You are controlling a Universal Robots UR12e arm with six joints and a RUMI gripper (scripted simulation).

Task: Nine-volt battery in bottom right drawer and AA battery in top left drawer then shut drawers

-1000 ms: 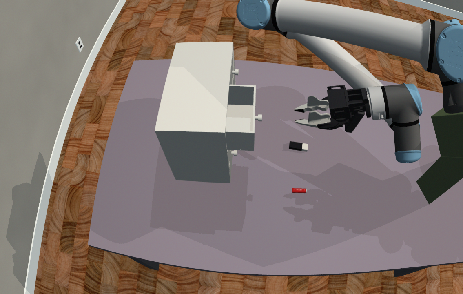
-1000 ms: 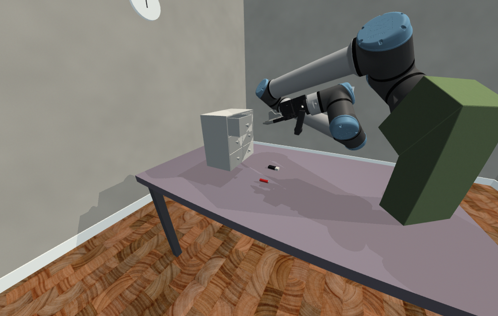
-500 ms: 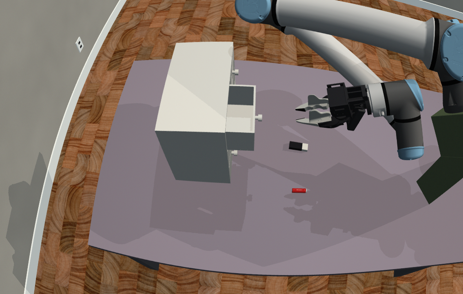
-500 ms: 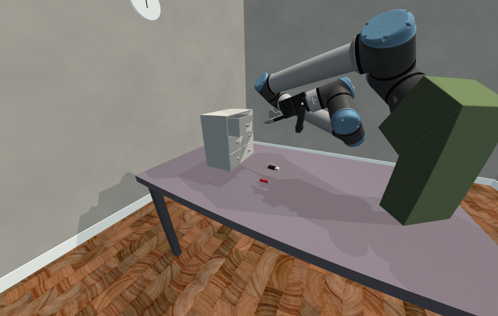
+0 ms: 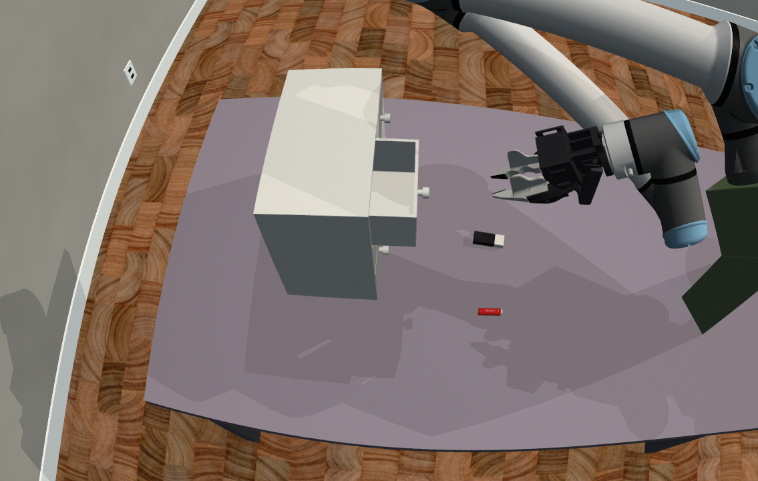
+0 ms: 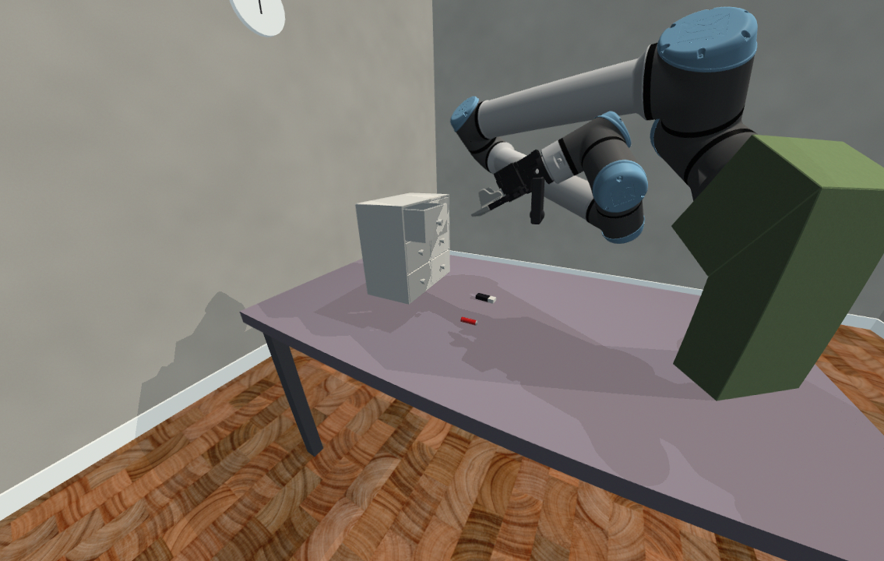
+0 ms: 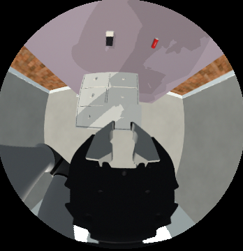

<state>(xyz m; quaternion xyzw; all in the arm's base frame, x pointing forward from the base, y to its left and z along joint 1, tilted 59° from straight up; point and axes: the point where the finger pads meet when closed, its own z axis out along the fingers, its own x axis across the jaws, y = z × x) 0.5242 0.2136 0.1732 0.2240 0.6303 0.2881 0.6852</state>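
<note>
Two batteries lie on the table (image 5: 310, 412) (image 6: 375, 362) (image 7: 59, 49), both outside the chest (image 5: 321, 149) (image 6: 386, 251) (image 7: 100, 91).

Top view: the nine-volt battery (image 5: 488, 239) (image 6: 484, 298) (image 7: 109, 38), black with a pale end, lies on its side in front of the chest. The AA battery (image 5: 489, 311) (image 6: 468, 320) (image 7: 155, 43), red, lies on its side, apart from it and farther from my arm's raised wrist. The left drawer of the top row (image 5: 392, 230) (image 6: 414, 227) (image 7: 133, 115) stands pulled out, its front part showing open from above. My pincer (image 5: 492, 185) (image 6: 476, 211) (image 7: 122, 122) is apart from that drawer's knob (image 5: 424, 192), fingers aimed towards the chest.

Exterior view: the chest is upright. The right drawer of the bottom row (image 6: 441, 267) (image 7: 91, 80) is shut. My pincer is raised above the table, clear of both batteries.

Wrist view: my two fingers stand slightly open, a narrow gap between them, gripping nothing. The chest appears upside down beyond the fingertips, with both batteries near the upper edge.
</note>
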